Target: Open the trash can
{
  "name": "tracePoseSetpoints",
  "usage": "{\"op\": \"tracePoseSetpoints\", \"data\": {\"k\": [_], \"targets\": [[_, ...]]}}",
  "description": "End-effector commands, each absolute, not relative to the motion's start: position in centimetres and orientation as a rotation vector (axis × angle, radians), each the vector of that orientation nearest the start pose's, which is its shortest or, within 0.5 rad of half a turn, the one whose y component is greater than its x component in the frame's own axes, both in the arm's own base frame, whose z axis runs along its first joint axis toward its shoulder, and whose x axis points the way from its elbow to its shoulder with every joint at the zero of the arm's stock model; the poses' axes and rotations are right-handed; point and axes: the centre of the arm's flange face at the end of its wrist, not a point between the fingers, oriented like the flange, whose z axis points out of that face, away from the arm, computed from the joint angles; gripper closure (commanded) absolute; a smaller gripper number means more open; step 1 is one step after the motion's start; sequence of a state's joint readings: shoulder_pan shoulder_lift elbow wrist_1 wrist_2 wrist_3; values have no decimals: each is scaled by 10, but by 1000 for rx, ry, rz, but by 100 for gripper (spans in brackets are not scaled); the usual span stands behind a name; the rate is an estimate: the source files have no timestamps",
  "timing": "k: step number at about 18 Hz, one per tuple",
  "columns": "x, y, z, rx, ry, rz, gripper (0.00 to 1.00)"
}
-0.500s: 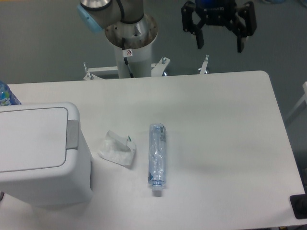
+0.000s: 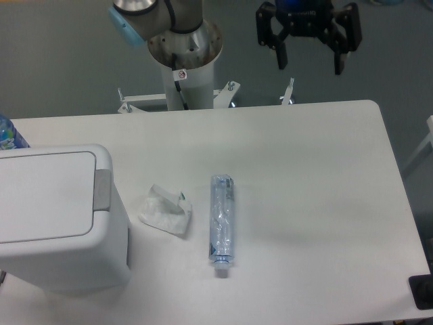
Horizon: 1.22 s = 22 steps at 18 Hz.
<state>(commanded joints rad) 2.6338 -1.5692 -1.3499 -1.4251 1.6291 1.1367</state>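
Nothing had changed from half a second earlier: the gripper [image 2: 310, 66] hung open at upper right, far from the closed trash can [image 2: 57, 213] at lower left, its grey push button [image 2: 102, 189] untouched.

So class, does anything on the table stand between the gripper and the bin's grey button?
Nothing visible does. The gripper hangs open beyond the table's far edge; the tissue and bottle lie low, right of the button.
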Motion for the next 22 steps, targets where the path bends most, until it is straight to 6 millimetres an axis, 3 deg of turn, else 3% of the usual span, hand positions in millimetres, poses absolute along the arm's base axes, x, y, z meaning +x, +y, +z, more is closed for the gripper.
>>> {"op": "tracePoseSetpoints", "data": {"k": [3, 5, 15, 22], "targets": [[-385, 361, 614, -2979, 72, 523, 0], [-384, 362, 613, -2967, -49, 511, 0], [-372, 410, 601, -2815, -429, 492, 0], [-332, 454, 586, -2717, -664, 333, 0]]}}
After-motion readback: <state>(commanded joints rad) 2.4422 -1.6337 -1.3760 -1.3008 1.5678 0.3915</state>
